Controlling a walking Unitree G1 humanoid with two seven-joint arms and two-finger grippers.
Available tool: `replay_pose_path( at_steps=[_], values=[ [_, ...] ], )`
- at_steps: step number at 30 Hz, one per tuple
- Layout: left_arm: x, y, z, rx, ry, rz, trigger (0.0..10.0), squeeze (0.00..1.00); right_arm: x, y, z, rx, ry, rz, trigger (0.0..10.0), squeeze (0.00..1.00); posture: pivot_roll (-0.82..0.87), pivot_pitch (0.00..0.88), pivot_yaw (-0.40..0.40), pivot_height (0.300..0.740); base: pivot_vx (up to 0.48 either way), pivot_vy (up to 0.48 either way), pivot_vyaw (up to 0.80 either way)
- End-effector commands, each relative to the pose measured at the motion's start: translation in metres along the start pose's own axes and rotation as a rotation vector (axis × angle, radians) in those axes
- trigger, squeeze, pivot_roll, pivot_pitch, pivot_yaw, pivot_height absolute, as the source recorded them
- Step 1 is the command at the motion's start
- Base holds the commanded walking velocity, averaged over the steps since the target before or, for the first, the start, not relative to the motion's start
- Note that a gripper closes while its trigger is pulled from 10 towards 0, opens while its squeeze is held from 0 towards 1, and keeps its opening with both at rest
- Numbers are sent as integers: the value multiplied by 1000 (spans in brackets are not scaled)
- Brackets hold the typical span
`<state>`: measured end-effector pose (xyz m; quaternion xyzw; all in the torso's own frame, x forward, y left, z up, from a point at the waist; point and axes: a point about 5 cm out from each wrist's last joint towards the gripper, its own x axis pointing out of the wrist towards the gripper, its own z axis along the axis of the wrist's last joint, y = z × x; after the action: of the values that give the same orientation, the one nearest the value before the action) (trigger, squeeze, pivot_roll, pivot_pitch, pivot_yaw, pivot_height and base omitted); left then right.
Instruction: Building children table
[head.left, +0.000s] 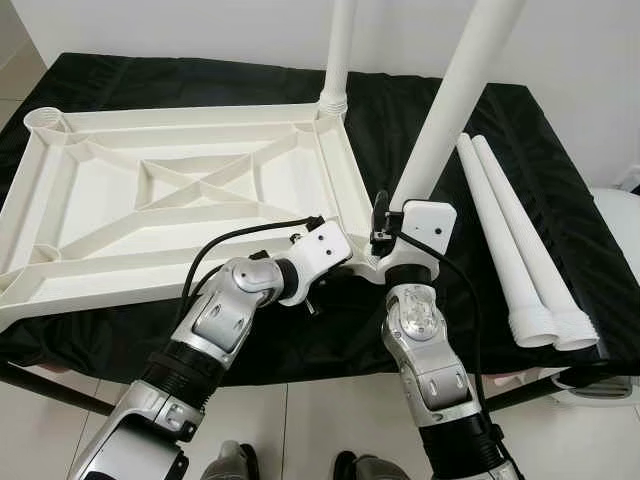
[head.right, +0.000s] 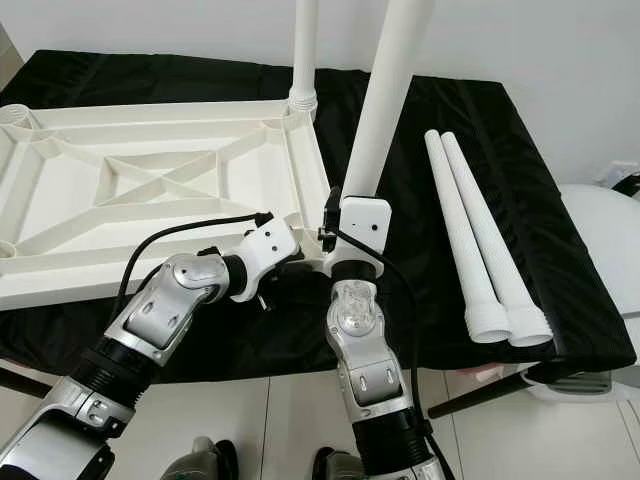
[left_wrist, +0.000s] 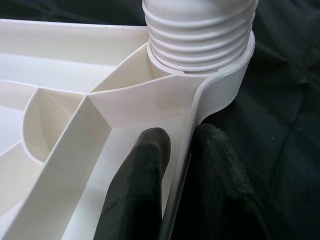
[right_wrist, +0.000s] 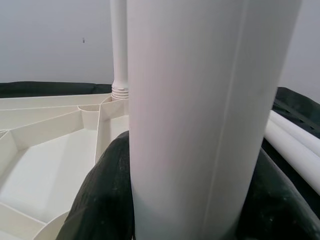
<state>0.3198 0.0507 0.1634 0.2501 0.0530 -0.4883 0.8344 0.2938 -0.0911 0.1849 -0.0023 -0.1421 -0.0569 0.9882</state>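
Observation:
A white table top (head.left: 150, 290) lies upside down on the black-covered table, ribs facing up. One white leg (head.left: 338, 50) stands upright in its far right corner socket. A second leg (head.left: 455, 90) leans over the near right corner, and my right gripper (right_wrist: 195, 165) is shut on it, with black fingers (right_wrist: 107, 190) on both sides. The leg's threaded end (left_wrist: 200, 30) sits in the corner socket. My left gripper (left_wrist: 182, 132) is shut on the table top's rim just beside that socket, one finger inside the wall and one outside. Two loose legs (head.left: 510, 240) lie to the right.
The black cloth (head.left: 560, 130) covers the whole work table, whose front edge is close to my body. An open socket (head.left: 45, 120) shows at the top's far left corner. A white rounded object (head.left: 615, 215) stands off the table's right side. A white wall is behind.

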Motion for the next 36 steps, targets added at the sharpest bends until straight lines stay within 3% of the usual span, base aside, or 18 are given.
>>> replay_pose_path(
  at_steps=[1, 8, 9, 10, 11, 24, 25, 26, 27, 36],
  values=[
    [-12, 7, 2, 32, -11, 0, 10000, 0, -12, -44, -52, -96, 253, -253, 10000, 0, -50, 161, -23, 740, 0, 0, 0],
    [-12, 7, 2, 32, -11, 2, 10000, 0, -10, -44, -50, -95, 232, -242, 10000, 0, -52, 162, -23, 740, 0, 0, 0],
    [-12, 7, 3, 32, -12, 1, 10000, 0, -9, -45, -49, -96, 221, -237, 10000, 608, -56, 163, -23, 740, 0, 0, 0],
    [-12, 7, 3, 32, -12, 1, 10000, 0, -9, -45, -49, -96, 221, -237, 10000, 608, -56, 163, -23, 740, 0, 0, 0],
    [-11, 7, 3, 32, -13, 0, 10000, 0, -8, -44, -47, -79, 209, -214, 10000, 1000, -57, 163, -21, 740, 0, 0, 0],
    [-10, 7, 3, 30, -16, 0, 10000, 0, -5, -34, -40, -19, 155, -63, 10000, 1000, -57, 162, -26, 740, 0, 0, 0],
    [-10, 7, 3, 30, -16, 2, 10000, 0, -5, -32, -40, -6, 158, -30, 10000, 137, -57, 160, -26, 740, 0, 0, 0],
    [-10, 7, 3, 30, -16, 2, 10000, 0, -5, -32, -40, -6, 158, -30, 10000, 137, -57, 160, -26, 740, 0, 0, 0],
    [-11, 7, 3, 29, -15, 2, 10000, 0, -6, -32, -41, -2, 154, 3, 10000, 0, -58, 160, -25, 740, 0, 0, 0],
    [-10, 5, -1, 31, -3, -5, 10000, 0, -8, -34, -41, 62, 137, 226, 10000, 0, -62, 157, -22, 740, 0, 0, 0]
  ],
)
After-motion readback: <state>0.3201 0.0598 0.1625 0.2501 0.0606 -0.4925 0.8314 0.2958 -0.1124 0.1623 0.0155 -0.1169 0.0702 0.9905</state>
